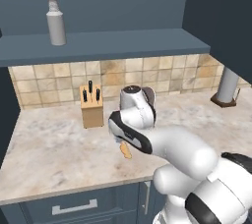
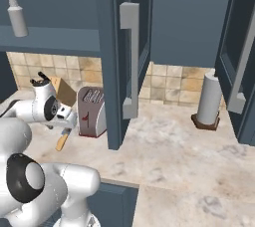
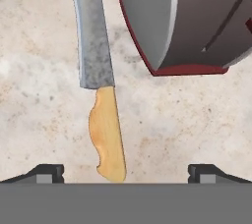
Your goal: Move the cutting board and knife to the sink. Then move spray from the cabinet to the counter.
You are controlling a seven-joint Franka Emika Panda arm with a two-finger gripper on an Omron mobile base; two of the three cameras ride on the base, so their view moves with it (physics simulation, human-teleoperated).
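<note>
Claw (image 3: 125, 173) spread wide, nothing held, hovering over the orange-tan handle of the grey steel-bladed knife (image 3: 98, 85). Knife lies flat on the beige marbled stone surface (image 3: 44, 120), just beside the silver toaster with dark red base (image 3: 192, 21). Grey-white spray bottle (image 1: 55, 16) upright on the slate-blue cabinet shelf (image 1: 123, 43), above the surface.

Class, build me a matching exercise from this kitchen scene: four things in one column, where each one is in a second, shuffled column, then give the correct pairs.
Things:
1. spray
2. knife
3. knife block
4. toaster

Places:
A. lying flat on the counter, below the open gripper
B. standing on the cabinet shelf
C. on the counter, beside the knife's blade
D. against the tiled backsplash, black handles sticking up

Pairs: 1-B, 2-A, 3-D, 4-C
</note>
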